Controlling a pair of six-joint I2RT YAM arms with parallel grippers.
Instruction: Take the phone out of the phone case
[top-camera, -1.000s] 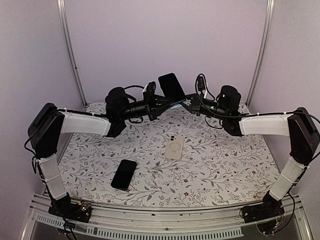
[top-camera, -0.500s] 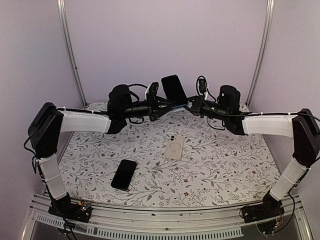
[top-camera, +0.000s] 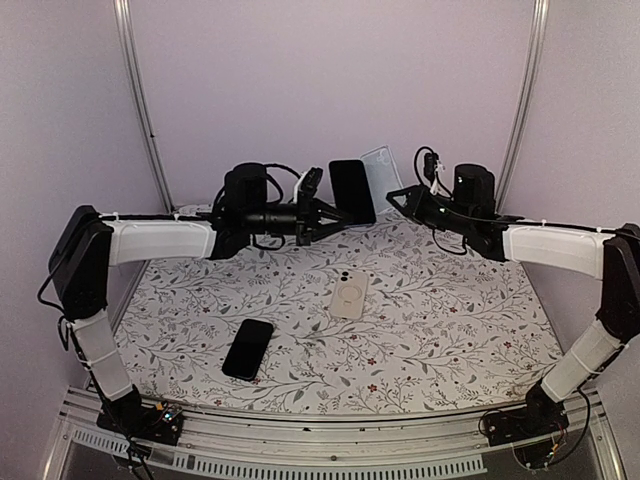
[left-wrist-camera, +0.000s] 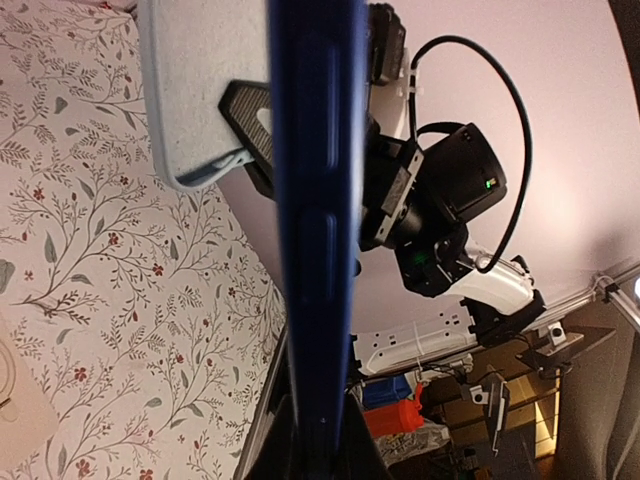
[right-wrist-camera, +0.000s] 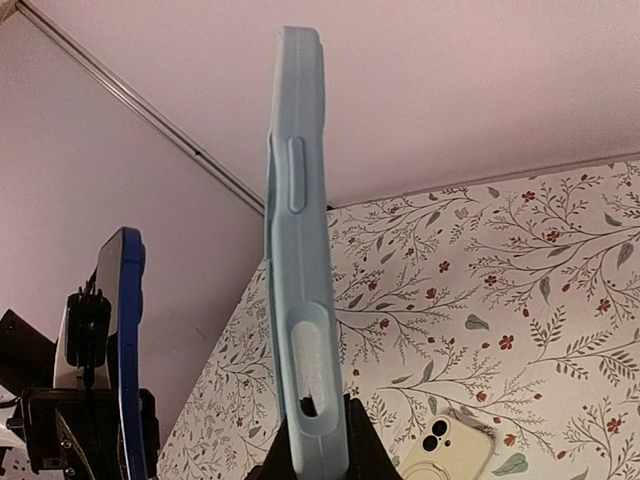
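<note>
Phone (top-camera: 352, 190) is out of the case (top-camera: 379, 166). Half a second back both grippers were on one joined piece; now there is a visible gap between the two.

Left gripper (top-camera: 338, 214): fingers pinched on the phone's lower end. The phone is upright, in the air over the far middle of the table (top-camera: 470, 330).

Right gripper (top-camera: 393, 192): fingers clamped on the bottom edge of the light blue case. It is also upright, just right of the phone. The right wrist view shows the shell edge-on with light through the port cutout, and the phone's dark blue edge off to its left, apart from it.

My read: the separation is done and only the put-down is left.

Around:
- A white cased phone (top-camera: 350, 294) lies back-up mid-table.
- A black phone (top-camera: 248, 348) lies flat, nearer and to its left.
- Both are well nearer than the held pair.
- They take up the middle, so lower to either side of them.
</note>
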